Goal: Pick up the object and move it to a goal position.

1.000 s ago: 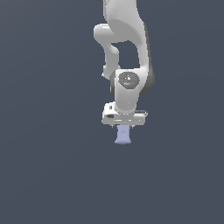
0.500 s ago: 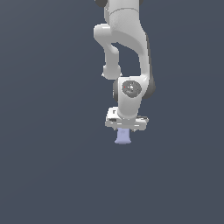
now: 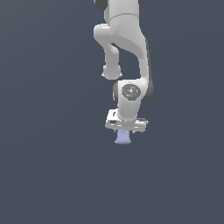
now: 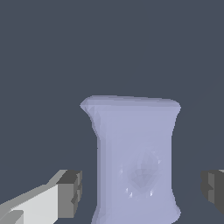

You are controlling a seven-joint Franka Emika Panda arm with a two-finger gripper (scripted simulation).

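The object (image 3: 123, 137) is a small pale lavender-blue block with pinched sides; it stands on the dark floor right under my white gripper (image 3: 124, 131). In the wrist view the object (image 4: 135, 162) fills the middle and sits between my two dark fingertips (image 4: 70, 194), with a gap on each side. The gripper is open around the object and does not touch it. The fingers are hidden behind the hand in the exterior view.
A plain dark grey floor (image 3: 52, 175) surrounds the object on all sides. The white arm (image 3: 127, 52) rises above the gripper. No goal marker shows.
The gripper has come down toward the object, and the arm has shifted slightly. The object has not moved.
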